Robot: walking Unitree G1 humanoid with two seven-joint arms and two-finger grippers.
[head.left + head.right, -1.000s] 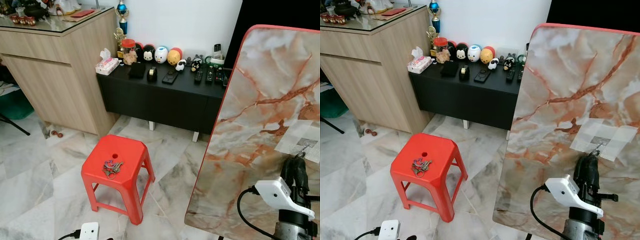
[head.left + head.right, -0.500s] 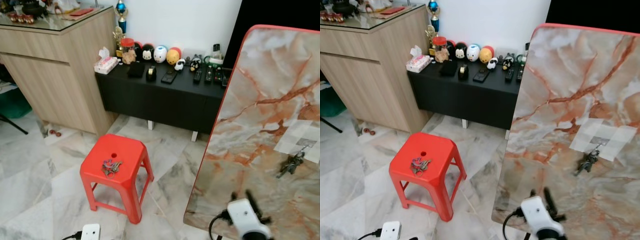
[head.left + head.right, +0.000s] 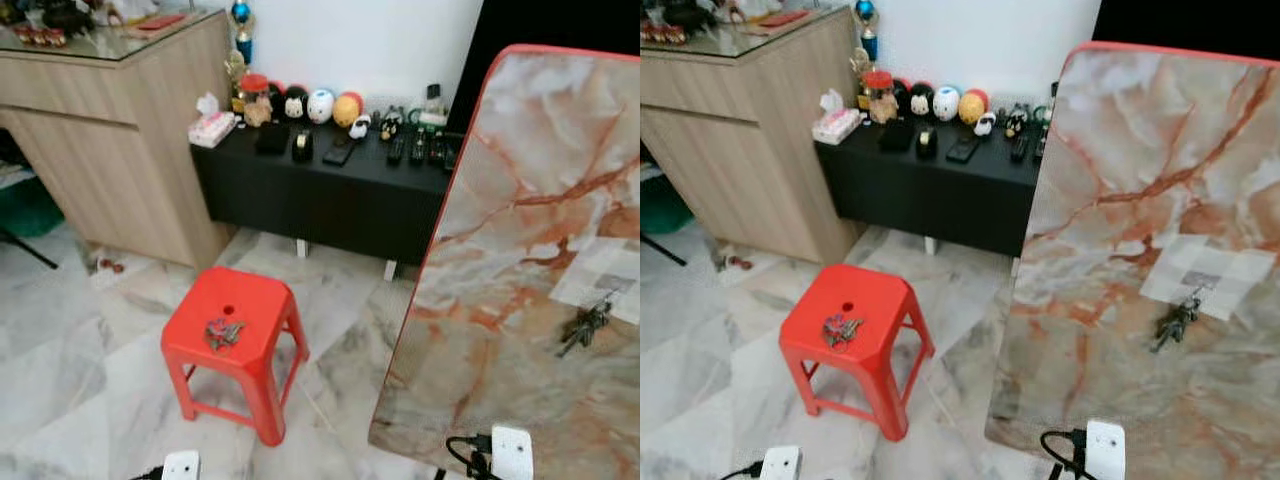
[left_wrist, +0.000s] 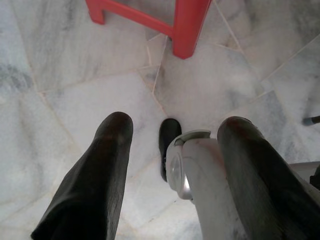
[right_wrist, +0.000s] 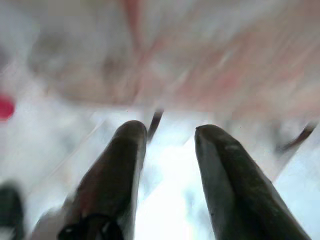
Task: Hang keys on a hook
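Keys (image 3: 1175, 322) were hanging on a small hook (image 3: 1193, 293) stuck to a pale taped patch on the marbled board (image 3: 1120, 200), which leaned upright at about 3 o'clock in the head views. A second bunch of keys (image 3: 223, 332) lay on top of the red stool (image 3: 236, 340) at around 8 o'clock, just below the hole in its seat.

The right tool (image 5: 167, 165) was down low, well apart from the hung keys, roughly at their 7 o'clock. Its wrist picture was pretty blurry, but the two black fingers (image 5: 112, 175) were spread with a clear gap and nothing between them. The left tool (image 4: 175, 165) hung over the marble floor (image 4: 75, 95), fingers apart and empty too, with a stool leg (image 4: 190, 25) further out along them.

Behind the stool, a black cabinet (image 3: 330, 195) had toy figures and remotes on it, next to a wooden tabletop unit (image 3: 110, 150).
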